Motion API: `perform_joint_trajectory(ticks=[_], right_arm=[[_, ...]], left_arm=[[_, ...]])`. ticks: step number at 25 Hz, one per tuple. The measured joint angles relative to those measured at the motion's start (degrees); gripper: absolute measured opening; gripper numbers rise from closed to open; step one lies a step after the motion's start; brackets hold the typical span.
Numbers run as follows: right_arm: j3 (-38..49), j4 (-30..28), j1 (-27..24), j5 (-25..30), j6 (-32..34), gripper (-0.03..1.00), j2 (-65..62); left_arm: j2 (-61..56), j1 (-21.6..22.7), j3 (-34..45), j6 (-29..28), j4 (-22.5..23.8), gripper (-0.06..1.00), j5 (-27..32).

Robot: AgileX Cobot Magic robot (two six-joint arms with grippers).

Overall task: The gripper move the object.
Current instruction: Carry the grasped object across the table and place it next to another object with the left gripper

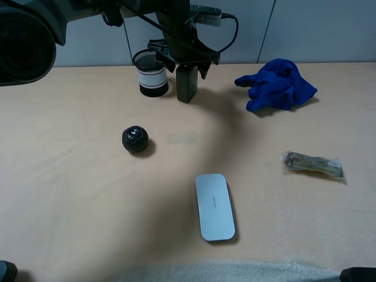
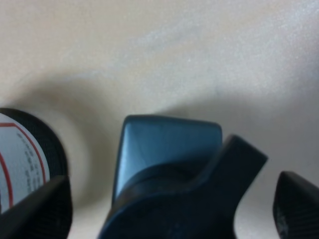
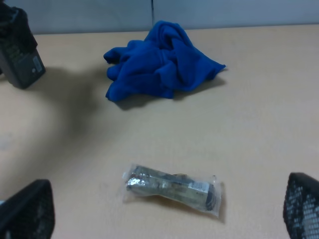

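Two dark fingers (image 2: 40,211) of the left gripper (image 1: 188,63) stood apart on either side of the pump bottle (image 1: 187,85), jaws open and, in the wrist view, not touching it. We judged this straddle to be the set-up for a pinch just below the nozzle. The bottle stood upright on the table (image 1: 88,200) toward its far side, just beside the mesh cup (image 1: 150,75), which allowed little room for the finger on that side. The right gripper (image 3: 167,201) hung open and empty facing a wrapped packet (image 3: 172,188) and the blue cloth (image 3: 159,59) from a distance and well apart from the bottle, so we expected no interference.
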Motion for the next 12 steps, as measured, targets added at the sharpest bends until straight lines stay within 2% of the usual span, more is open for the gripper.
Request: perform_joint_trajectory(ticks=[12], right_arm=[[0.0,0.0,0.0,0.0,0.0,0.69,0.0]], left_arm=[[-1.1,0.0,0.0,0.0,0.1,0.85,-0.1]])
